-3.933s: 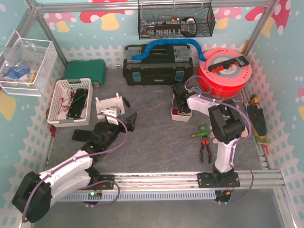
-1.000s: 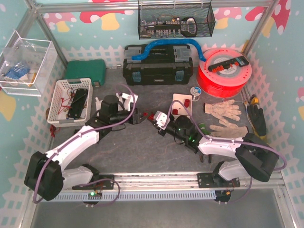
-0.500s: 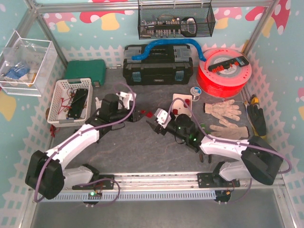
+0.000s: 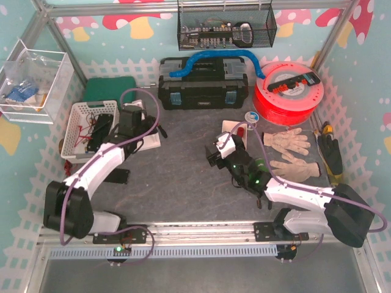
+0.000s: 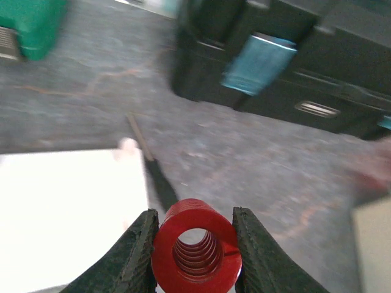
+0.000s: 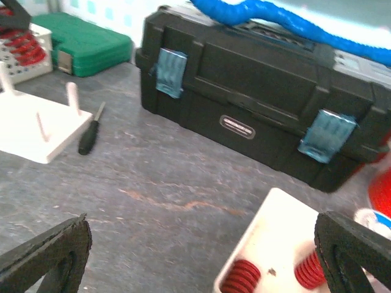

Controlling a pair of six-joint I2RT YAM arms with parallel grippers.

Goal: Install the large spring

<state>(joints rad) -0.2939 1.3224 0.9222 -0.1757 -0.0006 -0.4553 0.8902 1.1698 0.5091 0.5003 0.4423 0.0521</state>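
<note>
The large spring (image 5: 229, 265), a bright red coil, shows end-on in the left wrist view. My left gripper (image 5: 195, 212) is shut on it, one dark finger on each side. It hangs just right of the white stand (image 5: 67, 213), with its peg (image 5: 128, 146) close ahead. From the right wrist the same spring (image 6: 21, 47) shows at the far left, above the white stand (image 6: 36, 131). In the top view the left arm reaches back to the white stand (image 4: 148, 139). My right gripper (image 6: 201, 253) is open and holds nothing; it hovers over the mat left of the white tray (image 6: 275, 226).
Shorter red pieces (image 6: 239, 278) lie in the white tray (image 4: 235, 129). A small screwdriver (image 6: 90, 131) lies beside the stand. A black toolbox (image 4: 203, 85), green case (image 4: 110, 91), white basket (image 4: 91, 129) and red spool (image 4: 290, 91) line the back. Gloves (image 4: 287, 141) lie at the right.
The two grippers met mid-table with the spring between them. The right gripper opened and drew back right; the left arm carried the spring back-left to the white stand.
</note>
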